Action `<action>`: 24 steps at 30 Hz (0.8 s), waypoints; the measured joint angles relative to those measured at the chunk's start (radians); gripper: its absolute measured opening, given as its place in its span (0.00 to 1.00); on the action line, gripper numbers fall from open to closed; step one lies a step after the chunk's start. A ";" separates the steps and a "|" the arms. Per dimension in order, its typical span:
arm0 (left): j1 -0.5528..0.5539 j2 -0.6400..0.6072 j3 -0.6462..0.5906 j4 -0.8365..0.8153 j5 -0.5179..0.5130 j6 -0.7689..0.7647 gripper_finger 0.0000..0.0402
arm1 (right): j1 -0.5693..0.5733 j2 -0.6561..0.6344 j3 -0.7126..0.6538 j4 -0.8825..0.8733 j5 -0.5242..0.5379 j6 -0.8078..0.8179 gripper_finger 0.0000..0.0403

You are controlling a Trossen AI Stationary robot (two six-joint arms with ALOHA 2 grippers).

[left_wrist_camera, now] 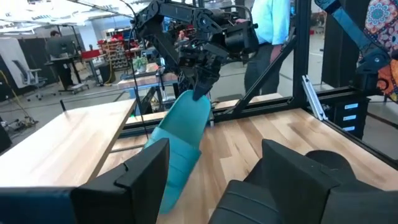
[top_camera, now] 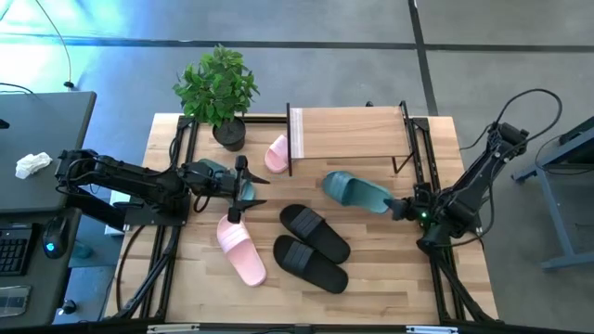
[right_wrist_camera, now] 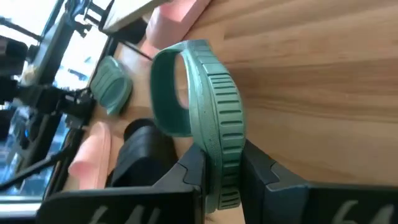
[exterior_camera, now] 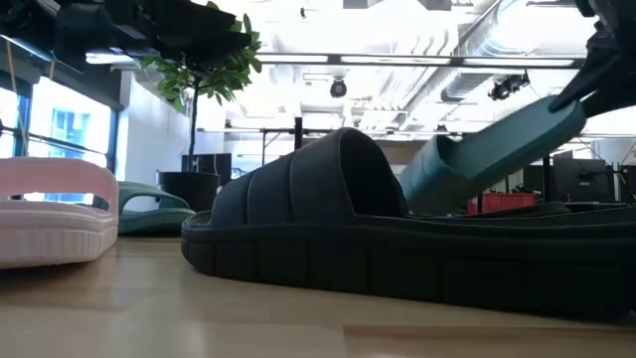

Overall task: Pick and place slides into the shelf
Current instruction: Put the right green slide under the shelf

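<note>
My right gripper [top_camera: 401,208] is shut on one teal slide [top_camera: 356,190], just in front of the shelf [top_camera: 348,130], a low wooden board on thin black legs. My left gripper [top_camera: 243,190] is open above the table's left half and touches nothing. The second teal slide [top_camera: 215,170] lies partly under the left arm. One pink slide [top_camera: 241,249] lies sole down near that gripper. The other pink slide [top_camera: 277,153] sits by the shelf's left leg. Two black slides [top_camera: 314,245] lie side by side at mid-table. My right gripper pinches the teal slide by one end of its sole [right_wrist_camera: 219,180], away from the strap [right_wrist_camera: 166,93], one finger [right_wrist_camera: 189,177] on each flat face. The fingers come from the table's right side. The slide [exterior_camera: 497,144] slants down from the gripper; the black slide hides its low end.
A potted plant [top_camera: 218,88] stands at the table's far left corner beside the shelf. Black metal frame rails run along both table sides [top_camera: 429,167]. A person [left_wrist_camera: 267,37] stands beyond the table. Bare wood shows along the near edge [top_camera: 390,288].
</note>
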 joint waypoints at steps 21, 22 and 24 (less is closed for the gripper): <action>0.000 0.001 0.000 -0.002 0.203 0.046 0.48 | -0.250 0.337 0.001 0.048 -0.172 -0.020 0.07; 0.000 0.001 0.000 -0.002 0.203 0.046 0.47 | -0.252 0.350 0.001 0.058 -0.187 -0.021 0.07; 0.000 0.001 0.000 -0.003 0.203 0.046 0.46 | -0.257 0.372 0.001 0.085 -0.219 -0.028 0.09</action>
